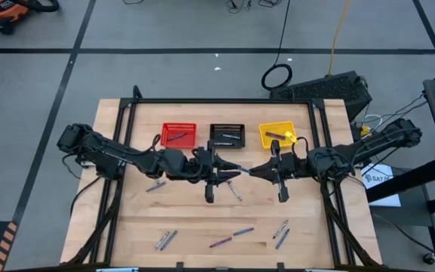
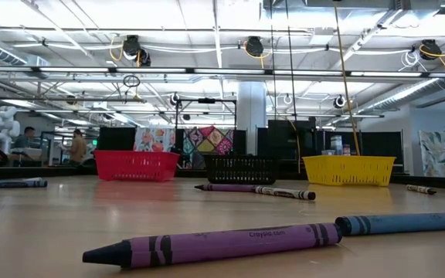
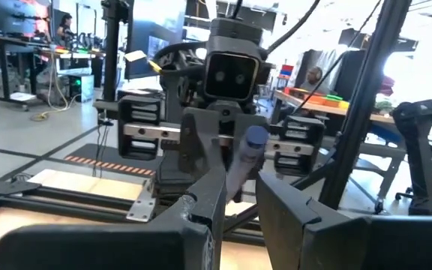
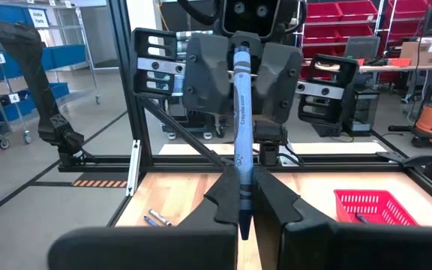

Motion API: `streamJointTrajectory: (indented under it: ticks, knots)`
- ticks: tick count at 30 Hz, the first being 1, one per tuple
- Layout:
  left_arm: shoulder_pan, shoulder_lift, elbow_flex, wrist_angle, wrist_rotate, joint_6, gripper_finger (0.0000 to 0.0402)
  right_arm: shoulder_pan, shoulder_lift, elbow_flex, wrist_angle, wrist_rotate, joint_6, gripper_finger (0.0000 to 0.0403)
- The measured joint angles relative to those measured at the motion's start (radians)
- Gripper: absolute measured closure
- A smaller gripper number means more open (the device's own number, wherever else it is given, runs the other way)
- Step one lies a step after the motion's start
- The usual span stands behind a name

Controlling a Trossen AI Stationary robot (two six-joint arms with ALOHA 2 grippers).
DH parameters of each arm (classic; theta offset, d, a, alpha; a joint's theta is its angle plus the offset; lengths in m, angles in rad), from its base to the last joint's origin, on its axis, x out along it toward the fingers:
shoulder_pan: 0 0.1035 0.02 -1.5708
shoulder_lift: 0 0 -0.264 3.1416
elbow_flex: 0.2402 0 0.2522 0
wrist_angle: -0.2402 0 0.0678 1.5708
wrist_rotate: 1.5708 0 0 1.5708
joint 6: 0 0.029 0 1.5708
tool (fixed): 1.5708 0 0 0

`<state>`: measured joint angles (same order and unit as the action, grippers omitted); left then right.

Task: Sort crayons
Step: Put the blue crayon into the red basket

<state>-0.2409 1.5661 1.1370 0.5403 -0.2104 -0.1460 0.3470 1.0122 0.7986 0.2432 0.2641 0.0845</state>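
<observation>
Midway over the table the two grippers meet nose to nose, a blue crayon (image 4: 240,142) bridging them. Right gripper (image 4: 244,206) is clamped on one end; left gripper (image 1: 221,171) has its fingers (image 4: 205,75) set about the other end — pressing or only flanking, hard to say. Loose crayons (image 1: 232,236) lie near the front edge; behind stand the red basket (image 1: 179,135), black basket (image 1: 226,134) and yellow basket (image 1: 277,134).

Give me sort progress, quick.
Done: a few crayons already lie in the red basket, black basket and yellow basket. In hand: right hand grips a blue crayon, meeting the left hand mid-table. Left: several loose crayons on the table.
</observation>
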Motion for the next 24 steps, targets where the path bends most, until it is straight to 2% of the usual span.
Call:
streamJointTrajectory:
  ticks: [24]
  knots:
    - [0.071,0.000,0.000,0.017,0.061,0.005,0.0327,-0.053,0.034,0.001,0.025,-0.004,0.006,0.0403]
